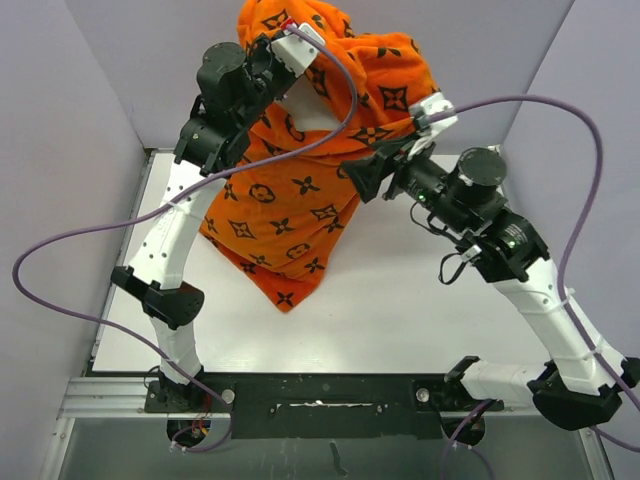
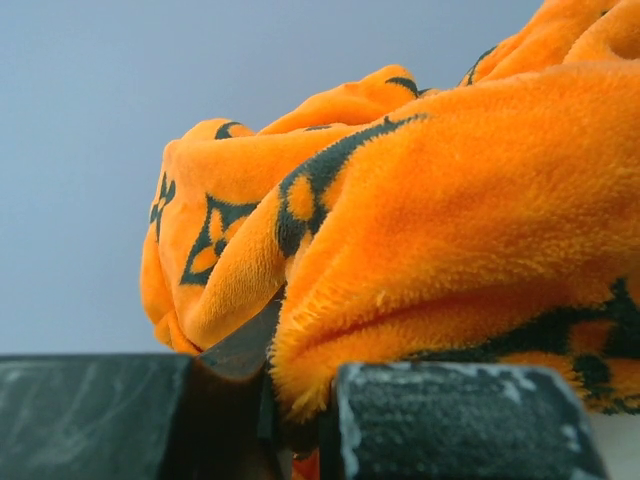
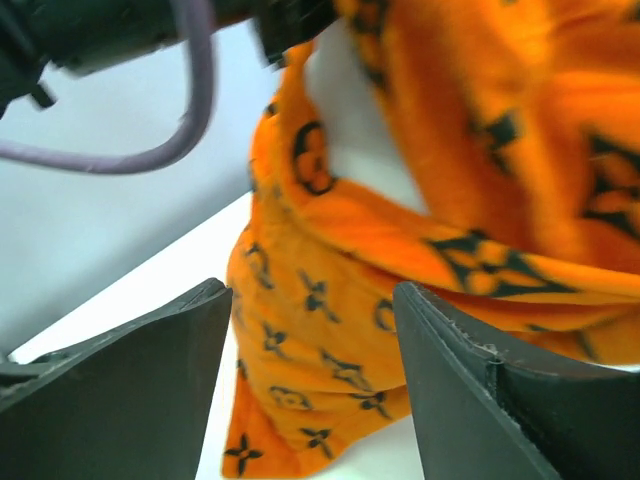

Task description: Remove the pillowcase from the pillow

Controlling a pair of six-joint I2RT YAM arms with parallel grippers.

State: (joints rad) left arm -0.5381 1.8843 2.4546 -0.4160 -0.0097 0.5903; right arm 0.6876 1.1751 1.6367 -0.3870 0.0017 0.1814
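The orange pillowcase (image 1: 290, 215) with black motifs hangs lifted off the white table (image 1: 400, 300), its lower corner resting on it. A white patch of the pillow (image 1: 305, 108) shows in the cover's opening near the top, and also in the right wrist view, where the pillow (image 3: 350, 120) sits between orange folds. My left gripper (image 1: 312, 38) is raised at the back, shut on a plush edge of the pillowcase (image 2: 420, 230); the left gripper (image 2: 300, 395) pinches a fold. My right gripper (image 1: 352, 180) stands open beside the cover's right side. Nothing lies between the right gripper's (image 3: 310, 295) fingers.
Grey walls (image 1: 100, 80) enclose the table on the left, back and right. Purple cables (image 1: 540, 105) loop over both arms. The black mounting rail (image 1: 320, 395) runs along the near edge.
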